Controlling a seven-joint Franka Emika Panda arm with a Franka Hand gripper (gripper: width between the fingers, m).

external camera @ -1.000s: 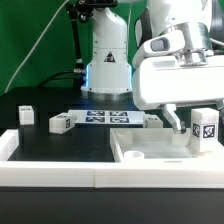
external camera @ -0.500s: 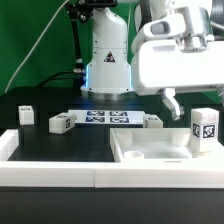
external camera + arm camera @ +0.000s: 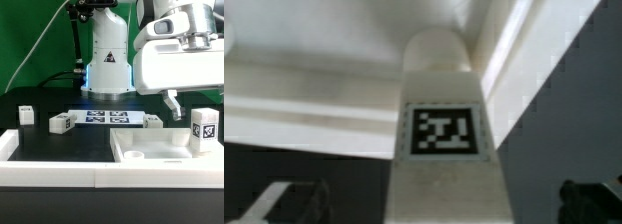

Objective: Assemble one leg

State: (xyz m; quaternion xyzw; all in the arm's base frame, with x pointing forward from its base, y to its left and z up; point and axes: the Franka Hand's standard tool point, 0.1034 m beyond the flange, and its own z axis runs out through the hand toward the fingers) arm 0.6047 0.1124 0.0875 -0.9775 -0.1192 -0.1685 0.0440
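A leg [image 3: 204, 127], a small white block with a square tag, stands upright on the white panel [image 3: 145, 152] at the exterior view's right. My gripper [image 3: 195, 102] hangs around its upper end, open and holding nothing; one finger [image 3: 173, 103] shows beside the leg. In the wrist view the same leg [image 3: 445, 120] fills the middle, with my gripper [image 3: 438, 205] open around it and dark fingertips [image 3: 278, 200] far apart on either side, not touching it.
Three more legs lie on the black table: one [image 3: 26, 114] at the left, one [image 3: 61, 123] and one [image 3: 152, 121] at the ends of the marker board [image 3: 105, 118]. A white border rail [image 3: 55, 172] runs along the front. The robot base [image 3: 108, 65] stands behind.
My gripper has risen a little, still around the leg's upper end. The leg stays standing on the panel. Nothing else has moved.
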